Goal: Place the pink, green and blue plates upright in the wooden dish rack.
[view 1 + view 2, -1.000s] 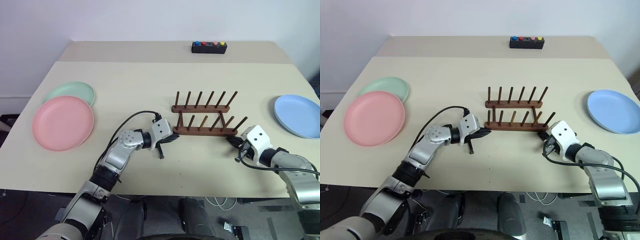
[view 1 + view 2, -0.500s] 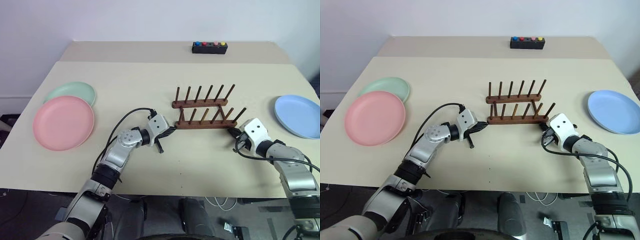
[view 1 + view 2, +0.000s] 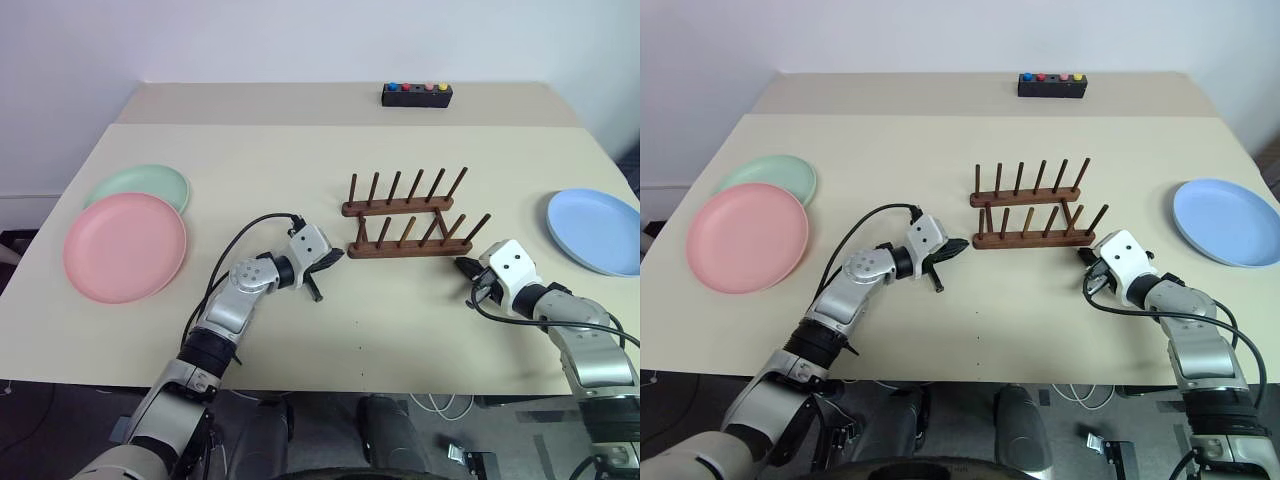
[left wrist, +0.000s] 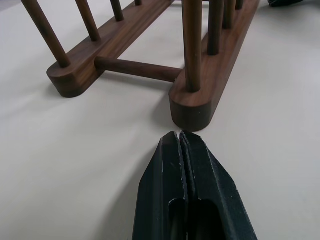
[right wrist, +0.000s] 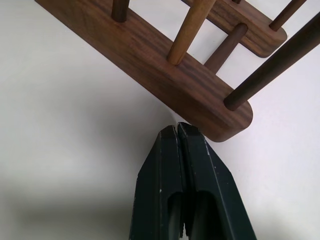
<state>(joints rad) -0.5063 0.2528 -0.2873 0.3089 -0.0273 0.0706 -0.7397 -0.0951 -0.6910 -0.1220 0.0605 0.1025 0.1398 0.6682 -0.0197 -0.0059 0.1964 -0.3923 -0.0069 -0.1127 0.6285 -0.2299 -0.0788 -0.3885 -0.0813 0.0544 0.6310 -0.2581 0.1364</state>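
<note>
Two grippers sit low on the table (image 3: 300,150), one at each end of the rack's near rail. The left gripper (image 3: 335,256) has its black fingers pressed tight together, holding nothing, its tip just short of the rail's rounded left end; the left wrist view shows a thin strip of bare table between tip and wood. The right gripper (image 3: 463,265) is also clamped shut on nothing, its tip right at the rail's right end, and whether it touches the wood I cannot tell.

Between them stands one wooden dish rack (image 3: 405,218): two dark rails joined by crossbars, six upright pegs on each rail, every slot empty.

Three plates, all lying flat. The pink plate (image 3: 125,246) is at the left edge of the table, well apart from the rack. The green plate (image 3: 140,184) is just behind it, partly tucked under the pink rim. The blue plate (image 3: 595,230) lies alone at the far right, beyond the right gripper.

At the far edge sits one small black box (image 3: 416,95) with four coloured buttons on top.
</note>
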